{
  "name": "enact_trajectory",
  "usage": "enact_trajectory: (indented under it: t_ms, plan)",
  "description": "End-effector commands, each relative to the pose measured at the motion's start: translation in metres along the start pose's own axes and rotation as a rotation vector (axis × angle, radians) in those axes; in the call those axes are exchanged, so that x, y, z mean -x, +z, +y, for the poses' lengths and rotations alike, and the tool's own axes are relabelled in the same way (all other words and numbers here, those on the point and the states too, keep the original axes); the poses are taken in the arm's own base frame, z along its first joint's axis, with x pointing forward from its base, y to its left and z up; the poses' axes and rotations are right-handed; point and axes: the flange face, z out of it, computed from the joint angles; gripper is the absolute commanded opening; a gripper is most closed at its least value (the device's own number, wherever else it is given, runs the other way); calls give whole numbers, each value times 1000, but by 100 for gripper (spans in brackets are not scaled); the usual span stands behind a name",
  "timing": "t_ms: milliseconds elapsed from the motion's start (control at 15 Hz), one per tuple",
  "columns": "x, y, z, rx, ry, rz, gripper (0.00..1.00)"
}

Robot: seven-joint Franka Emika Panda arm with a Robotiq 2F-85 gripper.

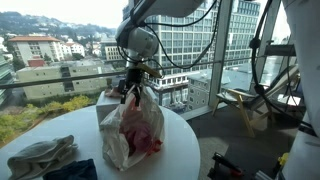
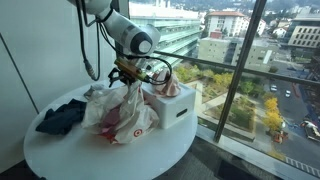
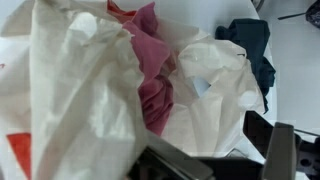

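A white plastic bag (image 1: 130,132) with red print stands crumpled on the round white table (image 1: 185,145); it also shows in an exterior view as the bag (image 2: 120,115). Pink-red cloth (image 3: 150,75) sits inside its open mouth. My gripper (image 1: 131,93) hangs just above the bag's top, also seen from the other side as the gripper (image 2: 131,76). In the wrist view the gripper (image 3: 225,160) is open, its dark fingers (image 3: 172,166) spread wide over the white plastic (image 3: 210,100). Nothing is held between them.
A white box (image 2: 182,108) stands behind the bag at the window edge, with a pinkish item (image 2: 170,88) on it. A dark blue cloth (image 2: 60,117) and a pale cloth (image 1: 40,155) lie on the table. Tall windows surround the table.
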Motion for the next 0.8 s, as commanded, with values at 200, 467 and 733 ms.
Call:
enact_trajectory:
  t_ms: [200,467,733]
  plan:
    - [-25,40,48,-135,142,-98,100]
    - [-25,39,32,-225,102,-130,100]
    - [-18,12,-11,-222,-9,-103,100]
